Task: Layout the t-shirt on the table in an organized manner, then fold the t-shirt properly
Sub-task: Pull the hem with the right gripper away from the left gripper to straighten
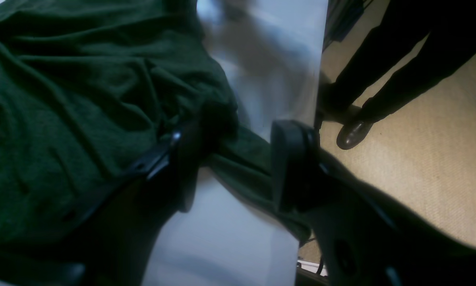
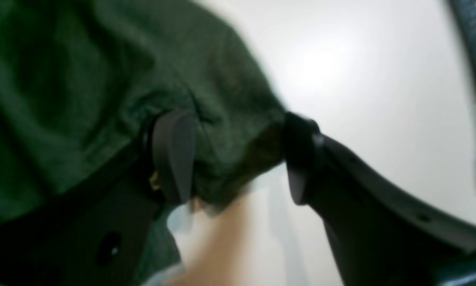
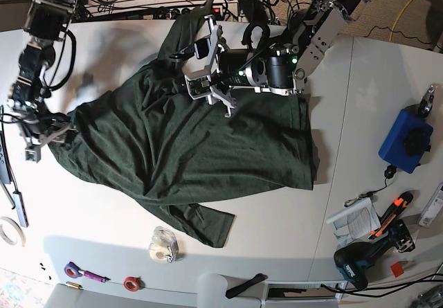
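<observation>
Showing the left claw (image 1: 230, 167) spread astride a t-shirt (image 1: 71, 119) fold, the left wrist view confirms no pinch. Right wrist view: right claw (image 2: 238, 159) spread around a hem. Base view: shirt bunched on the tabletop (image 3: 104, 239); layout unfinished, folding pending.

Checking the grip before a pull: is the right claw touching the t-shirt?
Touching. In the right wrist view the t-shirt bunches between the open right claw, pressing against both fingers.

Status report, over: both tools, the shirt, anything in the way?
Left tool open astride a fabric edge. Right tool open around a bunched corner. T-shirt spread but wrinkled on the table. Tape roll near the hem.
</observation>
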Controlling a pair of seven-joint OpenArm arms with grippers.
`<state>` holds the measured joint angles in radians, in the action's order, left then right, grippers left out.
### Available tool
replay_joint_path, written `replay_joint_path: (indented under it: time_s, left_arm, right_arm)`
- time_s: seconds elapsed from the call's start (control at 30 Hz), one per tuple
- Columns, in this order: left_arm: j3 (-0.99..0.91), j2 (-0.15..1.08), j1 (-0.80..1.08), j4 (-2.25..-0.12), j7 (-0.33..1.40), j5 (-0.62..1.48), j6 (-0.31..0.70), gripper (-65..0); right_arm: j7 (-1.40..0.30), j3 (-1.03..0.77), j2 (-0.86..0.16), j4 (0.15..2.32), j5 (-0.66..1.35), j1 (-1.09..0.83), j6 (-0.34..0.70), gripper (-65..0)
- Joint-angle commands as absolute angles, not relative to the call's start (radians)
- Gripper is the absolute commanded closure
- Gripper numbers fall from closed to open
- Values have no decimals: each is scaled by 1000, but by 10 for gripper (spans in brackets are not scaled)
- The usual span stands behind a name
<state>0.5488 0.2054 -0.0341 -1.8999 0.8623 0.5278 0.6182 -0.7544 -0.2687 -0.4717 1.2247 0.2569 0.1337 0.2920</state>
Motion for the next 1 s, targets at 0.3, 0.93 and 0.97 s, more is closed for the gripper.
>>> replay_joint_path:
  time_s: [0.3, 0.93, 0.97]
  left_arm:
    - [546, 200, -47, -1915, 837, 546, 621, -294]
    - [546, 200, -47, -1915, 837, 546, 621, -294]
    - [546, 199, -47, -1915, 837, 546, 621, -294]
  right_arm:
    - [-688, -169, -473, 1299, 204, 318, 258, 0]
    - [-393, 113, -443, 788, -59, 767, 180, -338]
    - [-404, 118, -443, 794, -76, 765, 158, -338]
